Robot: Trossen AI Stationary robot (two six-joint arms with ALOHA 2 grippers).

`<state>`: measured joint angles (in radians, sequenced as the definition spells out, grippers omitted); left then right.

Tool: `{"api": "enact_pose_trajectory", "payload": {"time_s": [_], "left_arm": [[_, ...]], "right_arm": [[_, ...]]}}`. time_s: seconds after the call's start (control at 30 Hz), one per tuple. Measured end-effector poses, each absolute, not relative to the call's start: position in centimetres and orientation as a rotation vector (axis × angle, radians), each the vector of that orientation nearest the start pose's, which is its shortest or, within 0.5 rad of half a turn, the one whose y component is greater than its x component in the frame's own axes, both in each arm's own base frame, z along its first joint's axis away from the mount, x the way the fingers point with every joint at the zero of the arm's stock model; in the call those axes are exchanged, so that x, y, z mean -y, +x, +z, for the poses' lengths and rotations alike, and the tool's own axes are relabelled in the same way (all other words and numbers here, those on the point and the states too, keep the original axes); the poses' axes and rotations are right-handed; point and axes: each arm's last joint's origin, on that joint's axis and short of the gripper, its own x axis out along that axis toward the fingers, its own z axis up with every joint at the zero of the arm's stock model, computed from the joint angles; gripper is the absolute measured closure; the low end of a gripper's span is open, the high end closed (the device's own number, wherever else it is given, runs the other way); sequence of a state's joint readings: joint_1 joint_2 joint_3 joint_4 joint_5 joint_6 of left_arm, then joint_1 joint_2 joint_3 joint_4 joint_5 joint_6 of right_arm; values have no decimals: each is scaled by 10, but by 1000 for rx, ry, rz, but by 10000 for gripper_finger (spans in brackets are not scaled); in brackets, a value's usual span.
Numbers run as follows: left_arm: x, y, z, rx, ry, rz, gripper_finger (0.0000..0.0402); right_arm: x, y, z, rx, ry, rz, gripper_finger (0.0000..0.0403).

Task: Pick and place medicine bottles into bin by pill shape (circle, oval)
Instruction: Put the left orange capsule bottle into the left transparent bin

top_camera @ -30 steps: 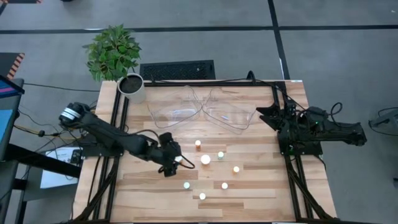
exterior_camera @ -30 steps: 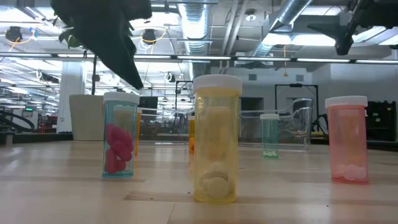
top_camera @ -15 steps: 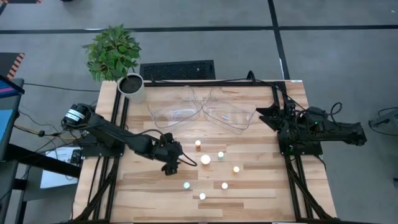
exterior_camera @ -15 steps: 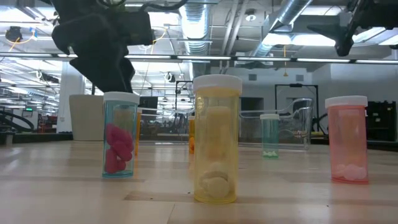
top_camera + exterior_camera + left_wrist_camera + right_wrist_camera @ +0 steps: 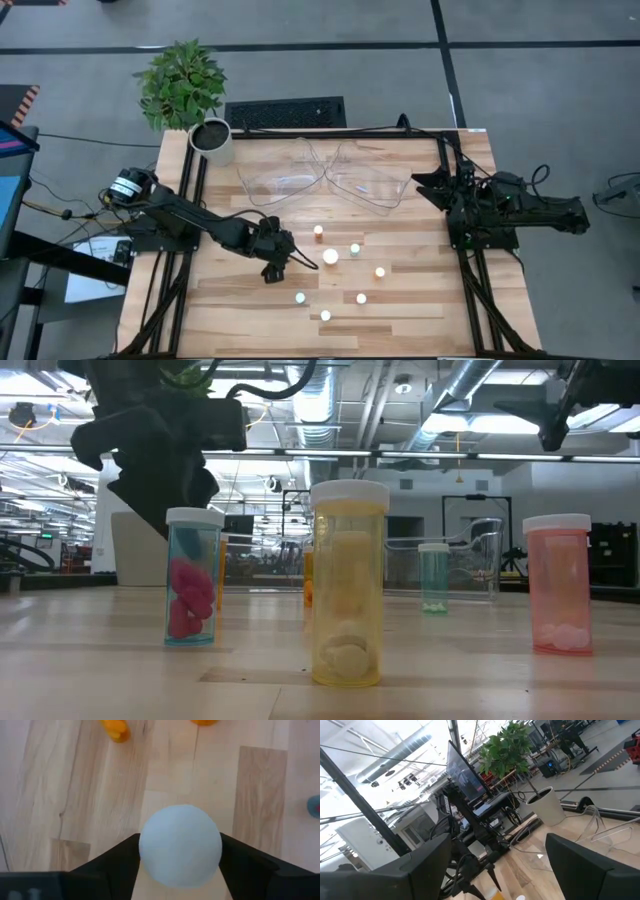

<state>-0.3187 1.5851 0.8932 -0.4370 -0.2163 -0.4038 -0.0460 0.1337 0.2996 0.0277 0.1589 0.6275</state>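
Several medicine bottles with white caps stand upright on the wooden table [image 5: 420, 300], among them a teal one with pink pills [image 5: 194, 576], a big yellow one [image 5: 348, 585] and a pink one [image 5: 558, 583]. My left gripper [image 5: 283, 262] stands over the leftmost bottle, whose white cap [image 5: 180, 851] fills the gap between its fingers. In the low view the teal bottle hides that bottle, below the gripper [image 5: 170, 485]. My right gripper [image 5: 505, 870] waits open, raised at the table's right edge. My left gripper has the bottle's round white cap between its two fingers, one finger [image 5: 115, 857] at each side of the cap's rim [image 5: 146, 847]. The fingers come from above, slanting steeply down. The cap hides the bottle's body.
Two clear plastic bins [image 5: 280, 180] [image 5: 372, 182] lie side by side at the table's far middle. A white pot with a green plant [image 5: 212, 140] stands at the far left corner. The other bottles [image 5: 330, 256] [image 5: 354, 249] [image 5: 379, 271] cluster just right of my left gripper.
My left gripper has come down over the leftmost bottle and tipped more steeply downward. The bottles have stayed where they were.
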Motion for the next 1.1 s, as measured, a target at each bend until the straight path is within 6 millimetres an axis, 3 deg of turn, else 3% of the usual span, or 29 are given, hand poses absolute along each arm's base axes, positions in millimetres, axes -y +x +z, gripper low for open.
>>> {"api": "enact_pose_trajectory", "payload": {"time_s": [0.2, 0.47, 0.57, 0.7, 0.87, 1.0, 1.1], "left_arm": [[86, 279, 171, -1076, -63, 132, 203], [85, 279, 172, -1071, -93, 148, 194], [85, 279, 181, -1040, -133, 157, 200], [81, 283, 208, -970, -190, 176, 204], [63, 290, 263, -869, -208, 291, 193], [34, 296, 312, -795, -147, 416, 192], [4, 301, 337, -752, -111, 489, 194]], "right_arm": [[8, 84, 256, 247, 634, -138, 69], [8, 85, 254, 221, 634, -146, 69], [8, 85, 254, 219, 634, -146, 69], [8, 85, 254, 217, 634, -147, 69], [9, 85, 254, 217, 634, -147, 69], [8, 85, 254, 216, 634, -148, 69], [8, 85, 253, 215, 634, -148, 69]]}}
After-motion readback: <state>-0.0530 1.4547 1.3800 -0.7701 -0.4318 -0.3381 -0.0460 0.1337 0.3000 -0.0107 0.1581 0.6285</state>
